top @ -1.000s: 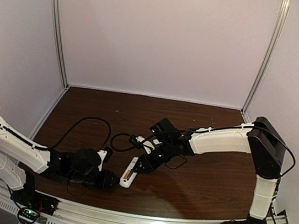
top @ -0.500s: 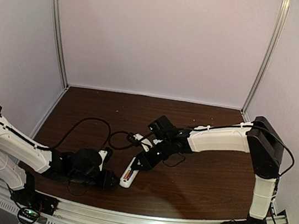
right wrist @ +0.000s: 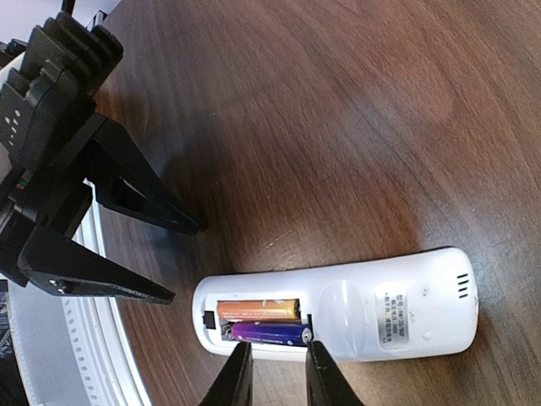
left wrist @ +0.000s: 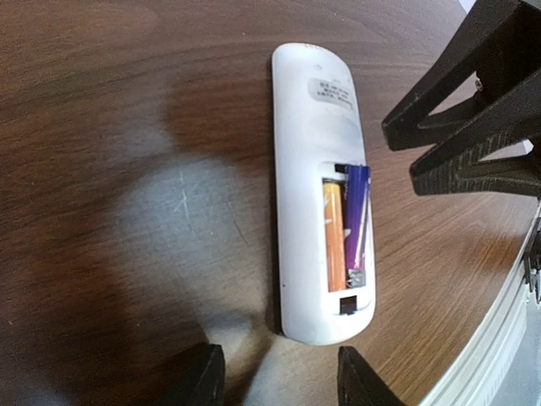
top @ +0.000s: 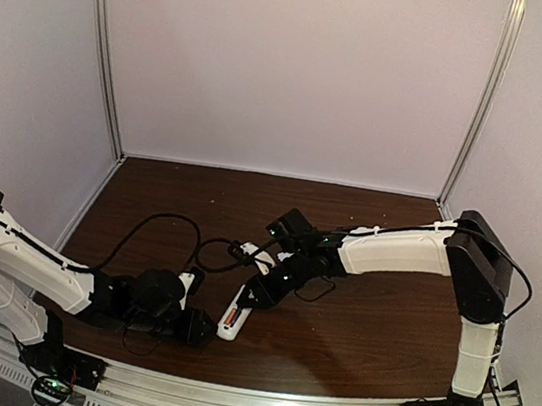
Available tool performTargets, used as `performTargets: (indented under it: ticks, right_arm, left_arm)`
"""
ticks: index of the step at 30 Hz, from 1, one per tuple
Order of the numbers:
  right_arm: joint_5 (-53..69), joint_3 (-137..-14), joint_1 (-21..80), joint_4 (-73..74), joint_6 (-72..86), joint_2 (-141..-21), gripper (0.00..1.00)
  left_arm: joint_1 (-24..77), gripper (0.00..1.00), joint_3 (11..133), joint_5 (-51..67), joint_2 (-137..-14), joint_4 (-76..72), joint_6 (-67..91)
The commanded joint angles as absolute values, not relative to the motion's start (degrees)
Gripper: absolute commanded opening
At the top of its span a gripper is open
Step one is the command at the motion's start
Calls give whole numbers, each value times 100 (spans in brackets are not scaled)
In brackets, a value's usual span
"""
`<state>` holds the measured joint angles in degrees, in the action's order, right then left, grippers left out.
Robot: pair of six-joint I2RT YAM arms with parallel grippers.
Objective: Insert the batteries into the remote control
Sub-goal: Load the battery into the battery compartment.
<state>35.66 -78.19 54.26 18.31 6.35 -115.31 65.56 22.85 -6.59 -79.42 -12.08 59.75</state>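
**White remote lies back-up with both cells in its open bay**

The remote control point(left wrist: 303, 211) is a slim white plastic oblong with rounded ends. It lies flat, back side up, on the dark wood-grain table point(left wrist: 127, 101), near the front edge and between the two arms. A small grey printed label point(right wrist: 397, 315) sits on its smooth back. The rectangular battery bay point(left wrist: 345, 283) is uncovered. Two batteries lie in it side by side, lengthwise: an orange battery point(left wrist: 334, 233) and a glossy purple battery point(left wrist: 357, 211), both slim cylinders. Whether the purple one is fully seated cannot be told.

The left gripper point(left wrist: 279, 376) points at the bay end of the remote. Its black fingers point(left wrist: 201, 379) stand apart by somewhat more than the remote's width. They hold nothing, and the tips stop just short of the white casing.

The right gripper point(right wrist: 275, 372) comes in from the other side, over the long edge beside the purple battery. Its matt black, wedge-shaped fingers point(right wrist: 238, 376) leave only a narrow gap with nothing gripped between them. The tips are just clear of the remote, beside the bay; they do not touch the battery.

A black cable point(top: 162, 220) loops across the table behind the left arm.
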Motion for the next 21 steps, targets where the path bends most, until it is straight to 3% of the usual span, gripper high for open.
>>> performTargets:
  ticks: [1, 21]
  right_arm:
    - [3416, -7985, 5471, 2010, 522, -11654, 24]
    - [3322, -8090, 5495, 2251, 336, -11672, 27]
  left_arm:
    - [6521, 48, 2337, -616, -8029, -1380, 5973]
    - [6512, 47, 2355, -583, -8080, -1380, 5968]
